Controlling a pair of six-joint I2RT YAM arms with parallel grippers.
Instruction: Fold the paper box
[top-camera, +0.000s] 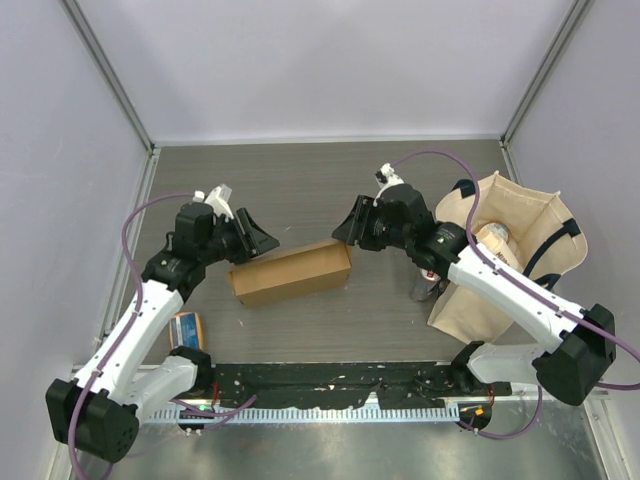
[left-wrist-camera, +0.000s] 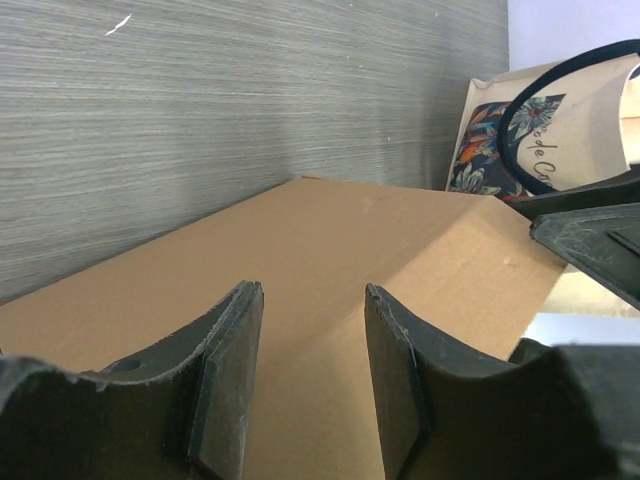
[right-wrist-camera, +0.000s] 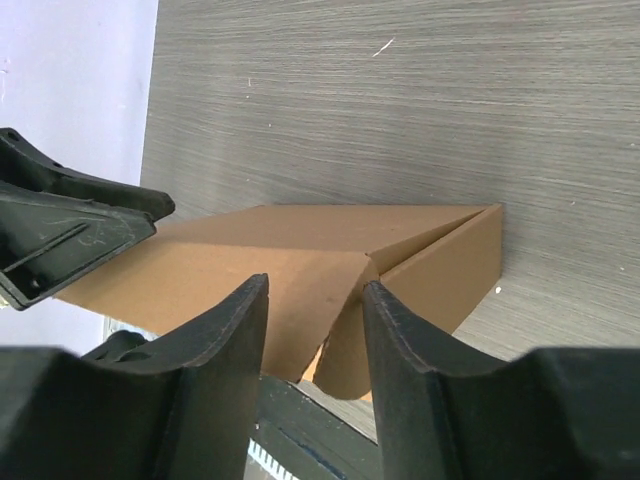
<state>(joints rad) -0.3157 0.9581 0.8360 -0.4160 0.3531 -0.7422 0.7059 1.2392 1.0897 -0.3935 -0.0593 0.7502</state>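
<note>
The left tool (left-wrist-camera: 312, 375) has its jaws apart with nothing clasped between them. In its wrist view the two dark fingers (left-wrist-camera: 232, 385) stand nearest the lens and frame the top face of the paper box (left-wrist-camera: 380, 240), which begins just beyond them. Whether the fingers touch the cardboard cannot be told. The right tool (right-wrist-camera: 315, 350) is likewise spread and holds nothing. Past its fingers lies the other end of the box, where a curved flap hangs out at the near corner beside an upright end wall.

Seen from above, near to far: a small orange-and-blue packet (top-camera: 186, 328) lies on the worktop (top-camera: 300, 180) beside the left arm (top-camera: 140, 320). Further in, the brown box rests flat on the grey wood-grain surface, roughly central, slanted so that its right end sits farther back than its left. The two tools hang at its far long edge, the left one at the left corner and the right one at the right corner, each facing the other along the box. To the right, apart from the box, a beige tote bag (top-camera: 520, 240) with dark handles lies partly hidden by the right arm (top-camera: 510, 295). The worktop runs on behind them to the pale back wall (top-camera: 330, 60).
</note>
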